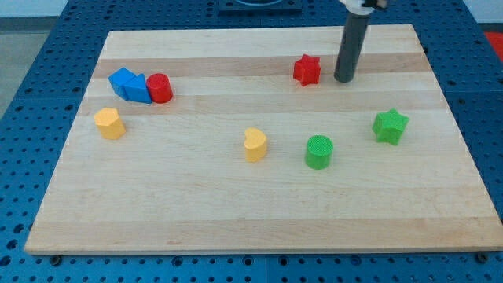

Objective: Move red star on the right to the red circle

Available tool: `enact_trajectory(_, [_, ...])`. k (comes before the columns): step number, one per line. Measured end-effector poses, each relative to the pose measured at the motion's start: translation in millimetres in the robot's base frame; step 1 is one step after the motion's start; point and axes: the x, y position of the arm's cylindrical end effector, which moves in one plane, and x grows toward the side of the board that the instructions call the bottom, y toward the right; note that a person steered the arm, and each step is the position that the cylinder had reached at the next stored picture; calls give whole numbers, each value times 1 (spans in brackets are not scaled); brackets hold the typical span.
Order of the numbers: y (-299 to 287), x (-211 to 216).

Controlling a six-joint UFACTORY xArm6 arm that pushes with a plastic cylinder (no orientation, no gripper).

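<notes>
In the camera view, a pale wooden surface point(259, 212) lies on a blue perforated base point(47, 23). The dark rod comes down from the view's top, and my tip point(343, 80) rests on the surface just right of the red star point(307, 70), close beside it with a narrow gap showing (no contact that I can make out). There is no gripper on this arm, so nothing is clenched or grasped; the rod simply stands upright.

The red star sits in the far part of the surface, right of centre. The red circle point(159, 88) is well apart from it, at the far left, touching the right side of a blue block point(138, 89); a 2nd blue block point(122, 80) presses against that one from the left (their exact shapes are hard to tell).

Nearer, a yellow block point(110, 123) sits at the left, a yellow heart-like block point(255, 145) near the centre, a green cylinder point(319, 152) just right of it, and a green star point(391, 126) further right.
</notes>
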Motion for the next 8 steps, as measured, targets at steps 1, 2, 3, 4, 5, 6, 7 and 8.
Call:
enact_trajectory(1, [-40,0])
enact_trajectory(2, [-36,6])
enact_trajectory(3, [0,-17])
enact_trajectory(4, [-27,-31])
enact_trajectory(5, [-96,3])
enact_trajectory(6, [-164,41])
enact_trajectory(7, [-149,39])
enact_trajectory(8, [-115,50])
